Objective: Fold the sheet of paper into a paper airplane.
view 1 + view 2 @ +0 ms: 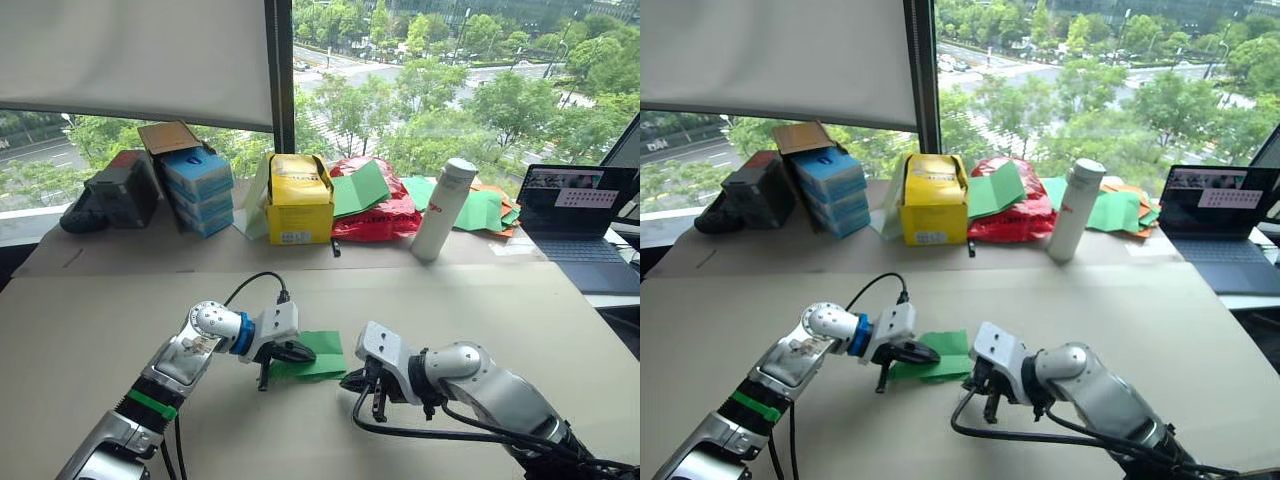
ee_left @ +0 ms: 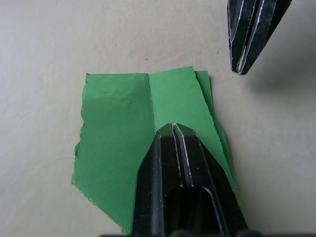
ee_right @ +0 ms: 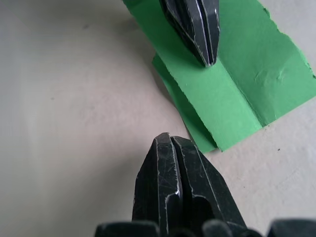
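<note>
The sheet of paper (image 2: 123,133), bright green and already folded over with one crease running across it and a lower layer peeking out along one edge, is seen lying flat on the tan worktop (image 1: 100,330) between the two arms. The left gripper (image 2: 174,129) is pressed onto it with jaws closed, the tips resting on the upper layer beside the crease; nothing is held between them. The right gripper (image 3: 170,140) is likewise closed on nothing and is moving low over the bare worktop just beside the paper's layered edge. The chief risk is judged to be slippage: the sheet is pinned at one point only, so a push from the right gripper against the edge could pivot it, and the layers could be skewed. The ragged, torn-looking border could be ripped further if it were caught by a fingertip. A fold pressed off the existing crease would leave the dart lopsided. The heap of green sheets (image 1: 480,210) beyond the white bottle (image 1: 443,210) lies well apart.
</note>
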Controlling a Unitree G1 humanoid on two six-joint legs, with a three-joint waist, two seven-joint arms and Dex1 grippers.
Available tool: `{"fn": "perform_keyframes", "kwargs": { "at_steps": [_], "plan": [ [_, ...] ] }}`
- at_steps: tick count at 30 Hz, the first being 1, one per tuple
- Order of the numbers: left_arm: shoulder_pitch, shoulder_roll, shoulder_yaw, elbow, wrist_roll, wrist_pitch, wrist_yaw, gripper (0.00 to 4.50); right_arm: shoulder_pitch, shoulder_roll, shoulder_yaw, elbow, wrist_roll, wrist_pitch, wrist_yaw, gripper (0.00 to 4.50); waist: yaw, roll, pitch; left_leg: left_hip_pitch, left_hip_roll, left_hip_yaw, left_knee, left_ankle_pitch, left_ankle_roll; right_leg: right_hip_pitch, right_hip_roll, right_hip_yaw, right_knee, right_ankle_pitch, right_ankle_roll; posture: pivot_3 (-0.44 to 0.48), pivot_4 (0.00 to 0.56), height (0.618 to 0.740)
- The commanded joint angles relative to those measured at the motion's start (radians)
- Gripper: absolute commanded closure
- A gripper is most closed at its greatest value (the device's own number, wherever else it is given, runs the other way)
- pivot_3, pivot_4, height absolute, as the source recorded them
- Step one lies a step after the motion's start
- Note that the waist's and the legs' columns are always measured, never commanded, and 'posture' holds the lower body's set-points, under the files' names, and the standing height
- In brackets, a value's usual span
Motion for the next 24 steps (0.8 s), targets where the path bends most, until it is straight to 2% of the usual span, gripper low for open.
{"fn": "perform_keyframes", "kwargs": {
  "at_steps": [1,11,15,20,24],
  "plan": [
    [-0.001,0.002,0.0,-0.035,-0.005,0.001,0.006,4.5,-0.047,0.032,-0.044,-0.01,0.035,0.02,-0.042,4.45,0.001,0.0,0.0,0.0,0.0,0.0,0.0,0.0,0.0,0.0,0.0,0.0,0.0,0.0,0.0,0.0,0.15,0.74],
    [0.012,0.015,0.022,-0.076,-0.024,0.034,0.022,4.5,-0.032,0.019,0.113,0.186,-0.105,-0.117,-0.127,4.45,0.003,0.0,0.0,-0.001,-0.002,0.001,0.0,-0.001,0.001,0.0,-0.001,0.0,-0.001,0.001,0.002,0.0,0.15,0.74],
    [0.077,0.028,0.083,-0.161,-0.102,0.142,0.048,4.5,-0.014,0.013,0.137,0.217,-0.125,-0.148,-0.131,4.45,-0.002,0.0,0.0,0.001,-0.001,0.001,0.0,0.0,0.001,0.001,0.0,0.0,-0.001,0.001,0.001,0.0,0.15,0.74],
    [0.215,0.03,0.174,-0.262,-0.174,0.254,0.14,4.5,0.004,0.005,0.141,0.217,-0.129,-0.164,-0.131,4.45,-0.006,0.0,0.0,0.002,0.0,0.001,0.0,0.0,0.001,0.001,-0.001,0.001,-0.001,0.001,0.001,0.0,0.15,0.74],
    [0.274,-0.013,0.233,-0.313,-0.206,0.301,0.254,4.5,0.008,0.005,0.14,0.216,-0.133,-0.165,-0.127,4.45,0.002,0.0,0.0,0.003,0.0,0.0,0.0,-0.001,0.001,0.003,-0.002,0.002,-0.001,0.001,0.001,0.0,0.15,0.74]
  ]
}}
